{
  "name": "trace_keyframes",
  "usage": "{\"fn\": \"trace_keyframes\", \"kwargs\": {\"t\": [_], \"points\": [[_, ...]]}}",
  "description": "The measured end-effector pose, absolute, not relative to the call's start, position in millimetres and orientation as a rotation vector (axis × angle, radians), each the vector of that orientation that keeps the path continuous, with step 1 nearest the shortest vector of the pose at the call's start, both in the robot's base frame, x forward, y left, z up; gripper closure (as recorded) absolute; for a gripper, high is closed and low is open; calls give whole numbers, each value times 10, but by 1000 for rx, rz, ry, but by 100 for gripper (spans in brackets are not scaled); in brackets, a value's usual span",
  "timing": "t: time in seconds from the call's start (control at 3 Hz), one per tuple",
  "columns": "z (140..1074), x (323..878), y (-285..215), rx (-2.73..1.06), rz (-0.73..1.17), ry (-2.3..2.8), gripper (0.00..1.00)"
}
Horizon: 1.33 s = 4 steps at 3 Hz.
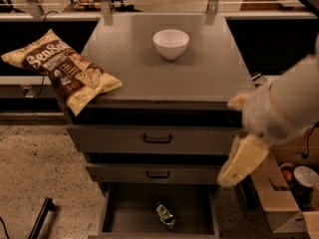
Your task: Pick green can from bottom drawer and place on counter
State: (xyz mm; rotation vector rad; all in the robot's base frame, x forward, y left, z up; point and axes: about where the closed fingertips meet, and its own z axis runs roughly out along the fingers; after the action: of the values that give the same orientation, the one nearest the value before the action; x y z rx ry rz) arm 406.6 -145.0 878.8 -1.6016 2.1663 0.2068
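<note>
The green can point(165, 214) lies on its side on the bare floor of the open bottom drawer point(124, 213), near the middle front. The counter point(209, 73) is the flat grey cabinet top above. My gripper point(242, 159) hangs on the pale arm at the right side of the cabinet, level with the two upper drawers. It is above and to the right of the can and well apart from it. Nothing shows in it.
A white bowl point(171, 43) stands at the back middle of the counter. A chip bag point(62, 72) overhangs the counter's left front corner. The two upper drawers point(157, 139) with black handles are partly pulled out. A cardboard box point(289, 198) with items sits on the floor at the right.
</note>
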Motion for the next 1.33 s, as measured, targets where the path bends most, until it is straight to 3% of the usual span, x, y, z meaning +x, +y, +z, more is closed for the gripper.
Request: {"fn": "trace_keyframes", "kwargs": {"t": [0.33,1.0,1.33], "points": [[7928,3950,-1132,-1615,314,2156,0],[7455,3976,-974,-1632,372,2183,0],[6835,3872,-992,-1548,536,2218,0]]}}
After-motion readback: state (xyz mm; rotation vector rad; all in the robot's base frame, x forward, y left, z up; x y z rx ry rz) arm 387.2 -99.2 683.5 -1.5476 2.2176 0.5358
